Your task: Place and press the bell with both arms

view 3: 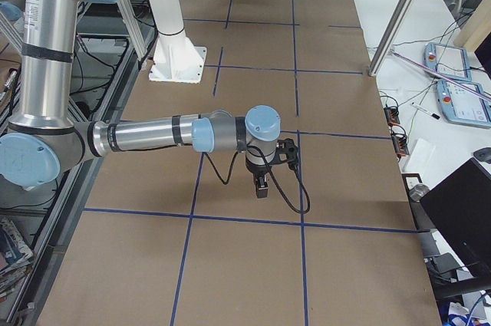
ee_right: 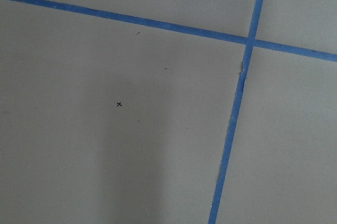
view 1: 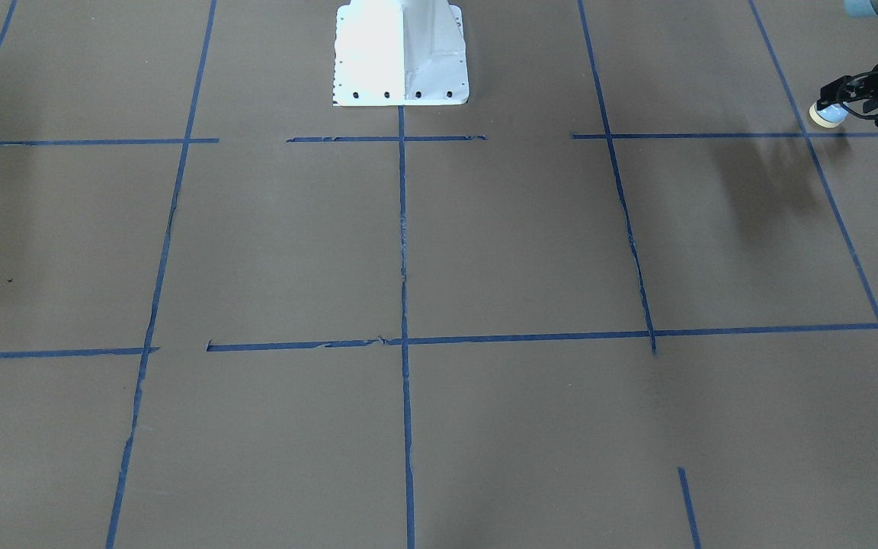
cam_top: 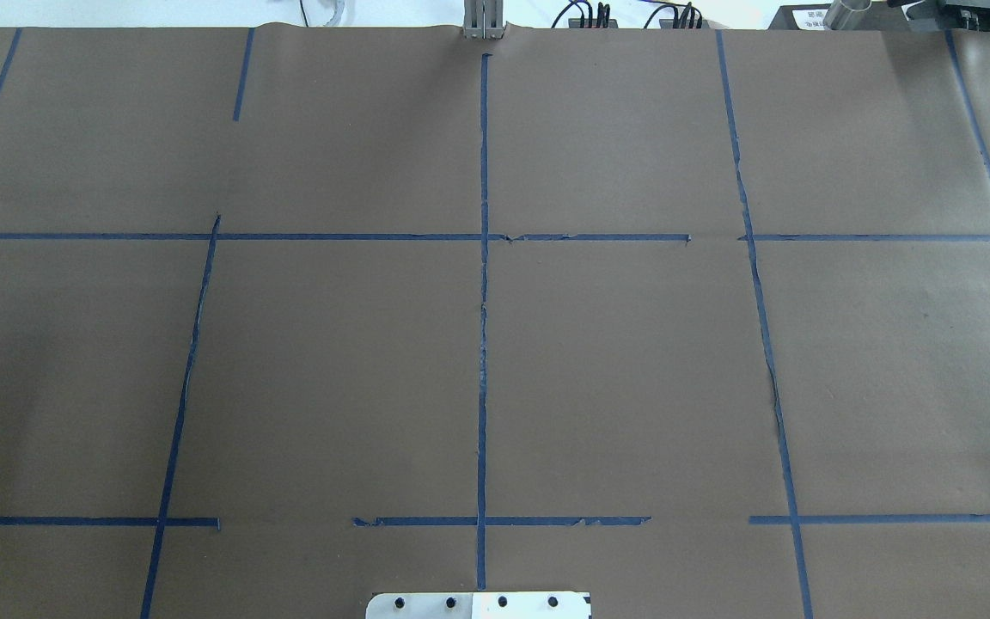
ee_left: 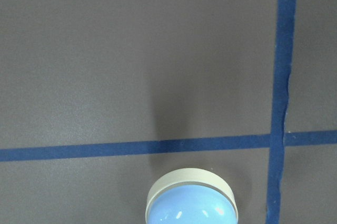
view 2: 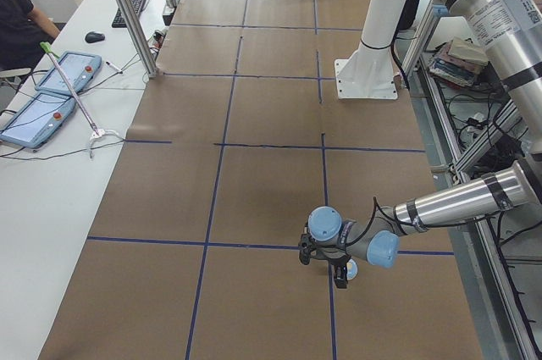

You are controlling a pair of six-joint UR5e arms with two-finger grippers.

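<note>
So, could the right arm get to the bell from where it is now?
Probably not: the bell sits by the left gripper at one end of the table; the right gripper hangs over the other end.

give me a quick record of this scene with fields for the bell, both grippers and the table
left gripper: at the bell; open
bell: upright, beside a blue tape crossing
right gripper: above the table, far from the bell; open
table: brown paper with a blue tape grid
pedestal: white, at the robot's edge
</note>
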